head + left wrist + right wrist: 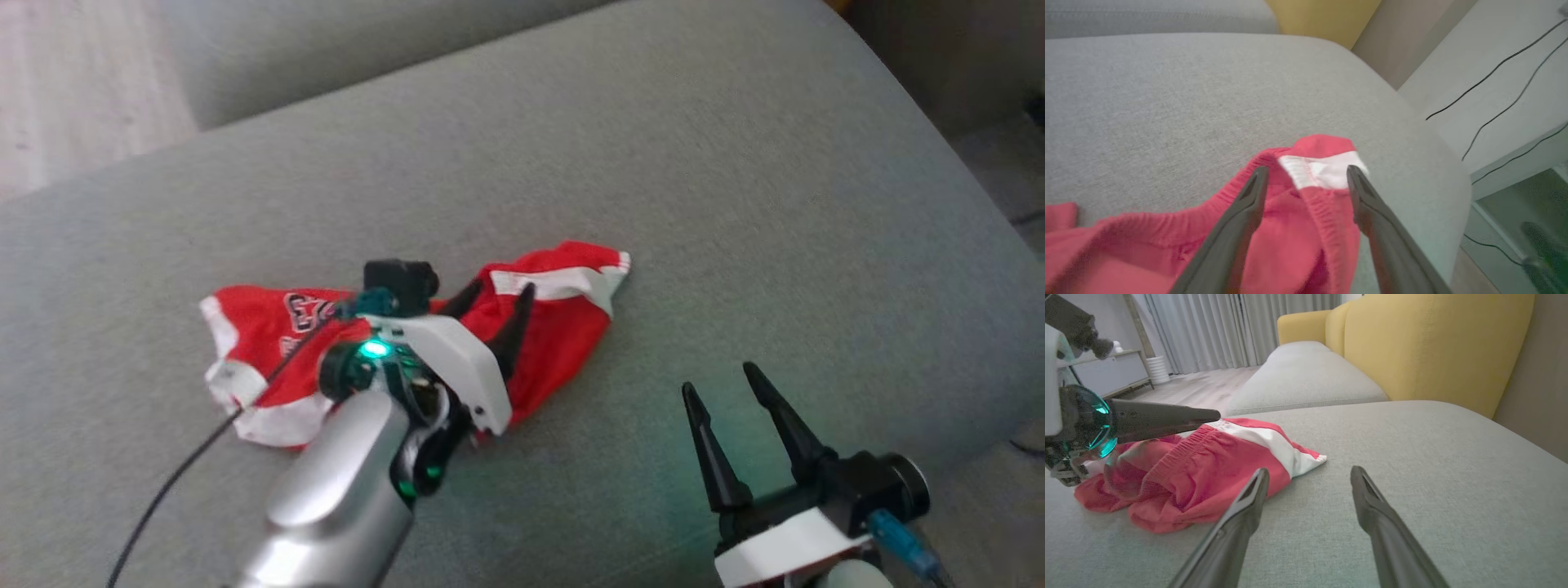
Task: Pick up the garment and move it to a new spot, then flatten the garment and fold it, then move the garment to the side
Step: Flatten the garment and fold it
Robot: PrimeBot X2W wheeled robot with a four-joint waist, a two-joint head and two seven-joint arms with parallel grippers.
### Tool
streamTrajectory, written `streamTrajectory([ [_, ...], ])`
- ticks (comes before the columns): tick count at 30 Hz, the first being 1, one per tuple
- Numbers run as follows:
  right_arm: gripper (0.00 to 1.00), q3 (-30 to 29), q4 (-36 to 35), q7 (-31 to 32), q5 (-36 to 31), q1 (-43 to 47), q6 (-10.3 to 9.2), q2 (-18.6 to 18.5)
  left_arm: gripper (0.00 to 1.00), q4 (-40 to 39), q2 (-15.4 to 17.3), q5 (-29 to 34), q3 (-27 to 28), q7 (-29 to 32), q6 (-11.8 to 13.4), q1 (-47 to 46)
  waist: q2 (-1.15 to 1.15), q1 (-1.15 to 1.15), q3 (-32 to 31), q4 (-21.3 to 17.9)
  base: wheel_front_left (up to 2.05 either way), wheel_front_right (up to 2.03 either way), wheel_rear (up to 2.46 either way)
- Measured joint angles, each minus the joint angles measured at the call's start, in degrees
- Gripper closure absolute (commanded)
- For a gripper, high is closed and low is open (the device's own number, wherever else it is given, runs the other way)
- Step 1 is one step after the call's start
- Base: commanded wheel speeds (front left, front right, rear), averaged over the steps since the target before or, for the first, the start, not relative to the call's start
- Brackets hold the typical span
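Found garment [563,327] crumpled on cushion [735,204], red with white trim. Saw left gripper [503,286] spread wide over its right end, fingers [1241,220] straddling the white band [1323,171], nothing clamped. Saw right gripper [718,377] likewise wide open and empty, hovering over bare cushion near garment, to its right.

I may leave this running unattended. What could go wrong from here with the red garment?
1. The left gripper stands open over bunched folds of the garment near its white trim; closing there may pinch several layers, so it lifts as a wad.
2. The black cable from that wrist trails across the garment and might snag or drag it.
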Motion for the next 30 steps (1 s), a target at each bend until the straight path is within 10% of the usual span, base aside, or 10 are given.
streamTrajectory([
  [5,0.0,0.33,-0.2,0.0,1.22,-0.94,0.0,0.0,0.0,4.79,0.08,-0.03,0.25,-0.11,-0.25,-2.82,0.0,-0.01,2.23,-2.57,0.0,0.0,0.0],
  [6,0.0,0.31,-0.2,0.0,1.37,-0.94,0.0,0.0,0.14,5.41,0.08,-0.03,0.25,-0.48,-0.69,-3.24,0.0,-0.01,2.54,-2.94,0.0,0.0,0.0],
  [7,0.0,0.29,-0.2,0.0,1.37,-0.94,0.0,0.0,0.7,5.68,0.1,-0.05,0.26,-0.91,-1.12,-3.55,0.0,-0.02,2.8,-3.25,0.0,0.0,0.0],
  [8,0.0,0.29,-0.2,0.0,1.37,-0.94,0.0,0.0,1.0,5.82,0.11,-0.3,0.07,-1.0,-1.93,-3.79,0.0,-0.01,2.96,-3.49,0.0,0.0,0.0],
  [30,0.0,-0.01,0.33,0.0,1.27,-0.51,0.0,0.0,1.0,-8.1,1.47,-7.17,0.19,-1.97,-6.21,-26.0,0.0,-0.04,-2.88,0.06,0.0,0.0,0.0],
])
